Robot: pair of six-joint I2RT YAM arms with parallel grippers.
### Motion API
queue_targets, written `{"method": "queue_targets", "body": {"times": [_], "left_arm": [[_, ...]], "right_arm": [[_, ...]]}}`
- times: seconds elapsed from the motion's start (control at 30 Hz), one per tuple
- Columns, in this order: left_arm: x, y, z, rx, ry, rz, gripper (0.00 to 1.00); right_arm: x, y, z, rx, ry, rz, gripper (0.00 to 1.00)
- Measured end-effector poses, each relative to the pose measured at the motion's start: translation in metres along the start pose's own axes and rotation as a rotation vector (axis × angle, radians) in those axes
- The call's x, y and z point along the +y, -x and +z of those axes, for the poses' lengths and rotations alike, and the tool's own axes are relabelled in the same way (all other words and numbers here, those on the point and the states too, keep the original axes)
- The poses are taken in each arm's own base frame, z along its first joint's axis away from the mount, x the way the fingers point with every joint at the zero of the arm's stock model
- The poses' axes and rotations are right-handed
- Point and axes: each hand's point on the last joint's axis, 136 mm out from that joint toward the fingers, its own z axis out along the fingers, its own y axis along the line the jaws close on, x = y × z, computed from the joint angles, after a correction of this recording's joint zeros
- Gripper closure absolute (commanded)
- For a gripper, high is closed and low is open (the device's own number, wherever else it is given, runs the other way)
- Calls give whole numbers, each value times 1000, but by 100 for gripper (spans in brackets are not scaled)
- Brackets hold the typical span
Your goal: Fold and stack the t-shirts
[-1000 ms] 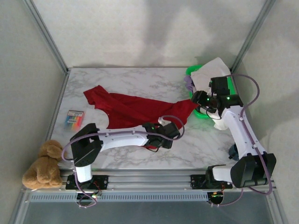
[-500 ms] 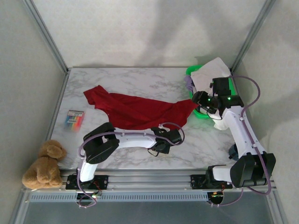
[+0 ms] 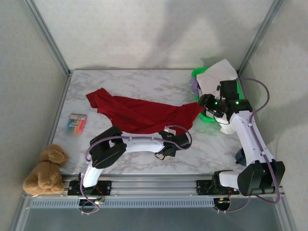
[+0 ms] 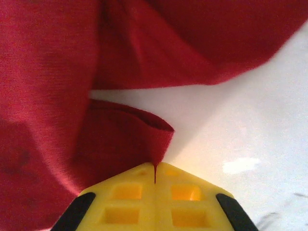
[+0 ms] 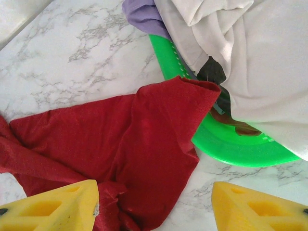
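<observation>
Marble tabletop (image 3: 144, 82): my left gripper (image 4: 155, 169) pinches the red t-shirt (image 3: 139, 114) edge; my right gripper (image 5: 154, 195) spread near the green basket (image 5: 231, 147).

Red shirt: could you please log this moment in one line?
left gripper: shut on red shirt | right gripper: open, empty | red shirt: unfolded

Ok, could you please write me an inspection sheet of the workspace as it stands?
Surface: marble-pattern table, no spills seen.
Job's things: red t-shirt crumpled mid-table, one corner over the green basket rim; white t-shirt heaped in the basket.
Clutter: teddy bear at the near left edge; small colourful box on the left; purple cloth in the basket.
Grippers: left gripper shut on the red t-shirt's edge; right gripper open above the shirt's corner.
Cables: purple cable looped along each arm.
Surroundings: grey walls, metal frame posts.
</observation>
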Motion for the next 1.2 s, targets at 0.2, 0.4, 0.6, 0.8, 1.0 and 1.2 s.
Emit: {"method": "queue_targets", "body": {"times": [0.2, 0.4, 0.6, 0.8, 1.0, 1.2], "left_arm": [[52, 23, -37, -64, -12, -96, 100], [100, 65, -97, -202, -95, -257, 100], [204, 109, -154, -412, -97, -523, 100], [323, 106, -182, -593, 17, -790, 100], [405, 94, -187, -641, 141, -950, 100], [467, 77, -188, -657, 188, -1055, 100]], "right_arm": [[0, 0, -1, -2, 2, -1, 37], [5, -5, -1, 29, 25, -5, 38], [18, -3, 6, 92, 63, -30, 38], [38, -21, 17, 178, 101, -78, 40], [59, -54, 35, 283, 114, -142, 41], [68, -74, 42, 319, 123, -166, 45]]}}
